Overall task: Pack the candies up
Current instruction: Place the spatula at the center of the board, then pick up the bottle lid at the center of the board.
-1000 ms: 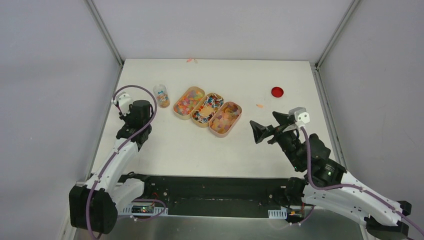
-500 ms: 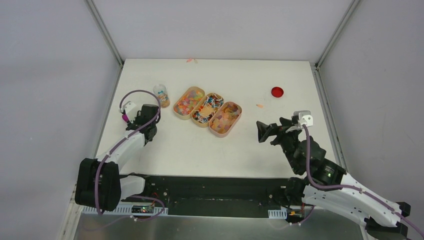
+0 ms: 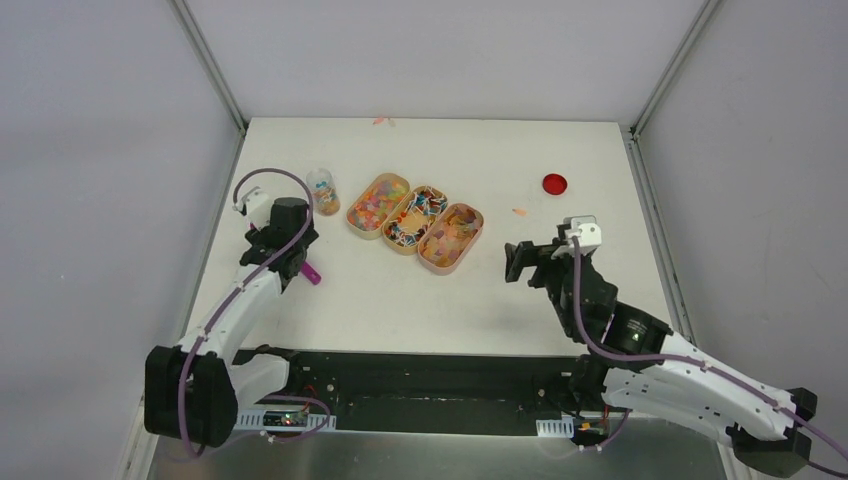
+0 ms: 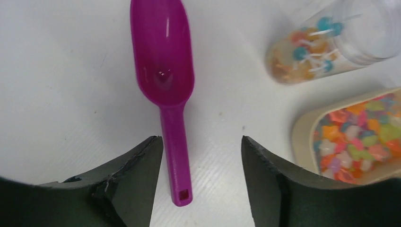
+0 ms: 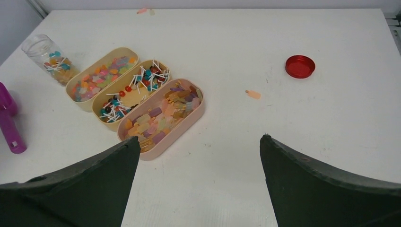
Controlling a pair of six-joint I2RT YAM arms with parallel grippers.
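The candies fill three oval trays: bright mixed bits point(image 3: 378, 204), red, blue and dark lollipops on white sticks, and orange-yellow gummies point(image 3: 451, 237). A clear jar point(image 3: 323, 190) beside them holds some candies point(image 4: 302, 54). The magenta scoop point(image 4: 163, 61) lies flat on the table. Its handle runs between the fingers of my left gripper point(image 4: 201, 139), close to the left finger. That gripper point(image 3: 290, 255) is open and does not pinch the handle. My right gripper point(image 5: 198, 137) is wide open and holds nothing. It hovers point(image 3: 515, 262) to the right of the gummy tray point(image 5: 163, 113).
A flat red disc point(image 3: 554, 183) lies at the back right. A loose orange piece point(image 5: 253, 94) sits between it and the trays. Two small bits point(image 3: 383, 121) lie at the far table edge. Metal posts and grey walls close in the table.
My left gripper has swung round and opened, letting go of the scoop, which now lies on the table. My right gripper has shifted slightly left, still open.
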